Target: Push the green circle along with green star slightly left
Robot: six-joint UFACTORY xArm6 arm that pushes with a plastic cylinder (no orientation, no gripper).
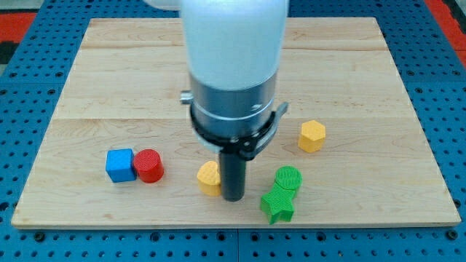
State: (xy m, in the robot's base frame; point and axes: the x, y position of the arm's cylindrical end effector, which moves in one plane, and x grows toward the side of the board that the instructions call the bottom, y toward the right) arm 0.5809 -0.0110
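Sitting low on the wooden board [109, 80], right of centre in the view, the green circle [288, 178] and the green star [278, 205] were pressed together, the circle just above and a little to the view's right of the star. Both lay near the board's bottom edge.

My tip [233, 198] stood just to the view's left of the pair, close beside the star and circle with a thin strip of bare wood showing between; whether it brushed the star I could not tell. The rod rose straight from there into a metal collar and a broad white arm housing that covered the middle of the board up to the view's top. There was no pincer on this arm, only the rod, so nothing was held or clamped.

Right against the rod on the view's left was a yellow block [209, 177], partly hidden behind the rod, so its shape was hard to make out. A yellow hexagon block [312, 136] lay above and to the view's right of the green pair, apart from them.

Well off toward the view's left sat a red cylinder [149, 165] and a blue cube [120, 164], touching side by side, the cube on the outside.

The board rested on a blue pegboard surface [29, 73].
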